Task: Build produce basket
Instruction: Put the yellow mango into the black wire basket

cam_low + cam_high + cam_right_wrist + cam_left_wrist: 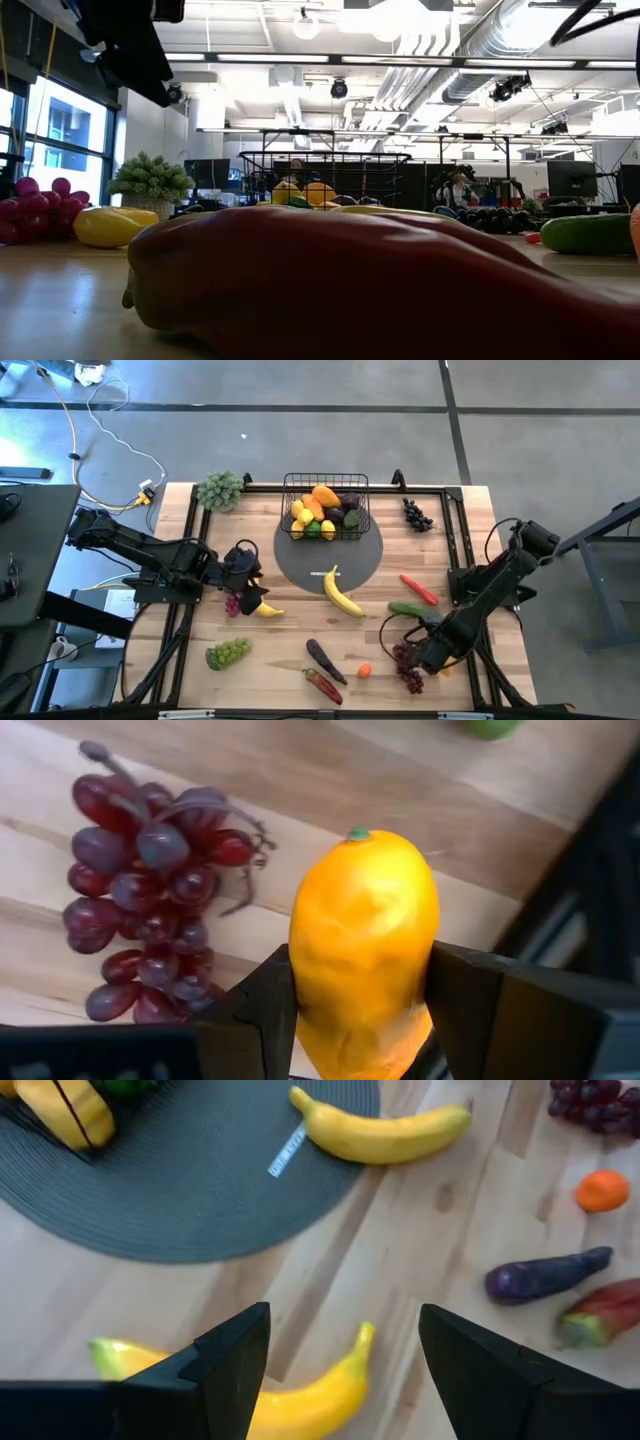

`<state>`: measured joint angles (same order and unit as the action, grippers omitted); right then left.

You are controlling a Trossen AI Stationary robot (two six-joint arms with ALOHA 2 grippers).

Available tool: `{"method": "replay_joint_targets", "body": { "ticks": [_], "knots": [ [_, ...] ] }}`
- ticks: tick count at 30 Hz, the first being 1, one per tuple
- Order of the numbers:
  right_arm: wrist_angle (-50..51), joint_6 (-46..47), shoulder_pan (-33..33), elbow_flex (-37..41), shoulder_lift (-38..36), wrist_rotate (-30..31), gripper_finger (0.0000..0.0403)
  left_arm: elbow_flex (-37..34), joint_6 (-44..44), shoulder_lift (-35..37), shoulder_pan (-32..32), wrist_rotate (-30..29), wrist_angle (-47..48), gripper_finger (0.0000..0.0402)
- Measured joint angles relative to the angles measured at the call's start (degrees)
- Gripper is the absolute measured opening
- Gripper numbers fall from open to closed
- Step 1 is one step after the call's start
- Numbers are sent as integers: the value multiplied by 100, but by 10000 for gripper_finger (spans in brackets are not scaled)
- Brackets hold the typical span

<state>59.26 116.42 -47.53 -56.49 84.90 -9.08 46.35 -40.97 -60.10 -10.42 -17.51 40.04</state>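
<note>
I see a flat dark grey round mat (330, 560) mid-desk with a small white tag (322, 572) on its near part. Grey-green leafy bunch (220, 490) sits at the far left corner of the wooden desk (290, 630). Yellow and white cables (80, 430) trail across the grey floor (540, 440).

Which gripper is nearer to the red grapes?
Right. The right gripper, shut on a mango, is beside the red grapes; the left gripper is open, far across the table.

no text can be read anywhere. a small white label (287, 1151) lies on the grey mat (200, 1190) beside a banana (385, 1135). its print is too blurred to make out.
</note>
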Motion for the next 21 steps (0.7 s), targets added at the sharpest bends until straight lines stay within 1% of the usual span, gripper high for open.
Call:
{"method": "replay_joint_targets", "body": {
  "ticks": [3,5,8,11,15,21],
  "knots": [
    [299,181,28,-131,-156,21,153,0,171,0,79,-146,-1,248],
    [500,288,68,-244,-265,190,153,0,272,0,161,-253,-1,248],
    [720,367,161,-422,-404,670,153,0,368,0,307,-432,-4,248],
    [829,372,330,-553,-504,1290,153,0,416,0,481,-594,-6,248],
    [820,299,641,-663,-584,2129,153,0,773,0,777,-633,-10,248],
    [753,-405,1302,-860,-594,2940,153,0,1343,0,1271,-633,-10,248]
  ]
}}
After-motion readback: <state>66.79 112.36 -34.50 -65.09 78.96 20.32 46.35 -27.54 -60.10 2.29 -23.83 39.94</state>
